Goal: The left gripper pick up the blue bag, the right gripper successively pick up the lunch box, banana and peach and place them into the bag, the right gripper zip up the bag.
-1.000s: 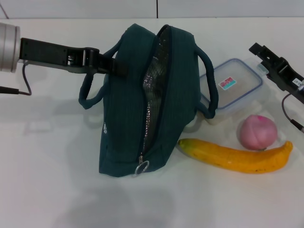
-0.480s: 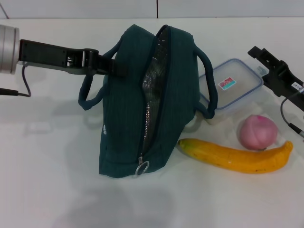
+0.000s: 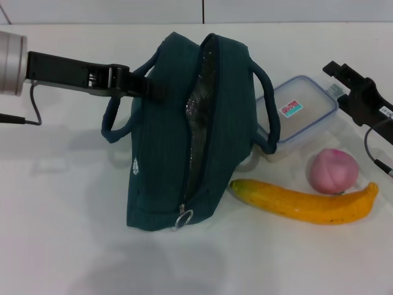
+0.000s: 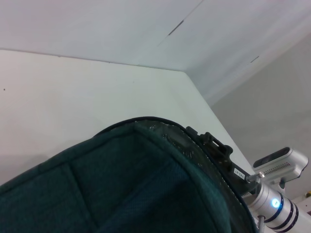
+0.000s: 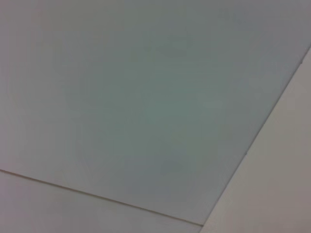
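Observation:
The blue bag (image 3: 159, 160), dark teal, stands upright mid-table with its zip open and silver lining showing. My left gripper (image 3: 150, 88) reaches in from the left and is shut on the fabric of the bag's left side. The left wrist view shows the bag's fabric (image 4: 121, 184) close up. Right of the bag, partly behind its far handle, lies the clear lunch box (image 3: 301, 110). The pink peach (image 3: 332, 171) and the banana (image 3: 301, 203) lie in front of the box. My right gripper (image 3: 336, 70) hovers at the box's far right corner, holding nothing.
A white tabletop (image 3: 61, 233) spreads around the bag, with bare room to the left and front. A thin black cable (image 3: 34, 110) hangs from the left wrist. The right wrist view shows only a plain wall and a strip of the tabletop.
The left gripper has stayed still with the bag's side fabric, and the bag stands as before. The right gripper has shifted slightly near the lunch box.

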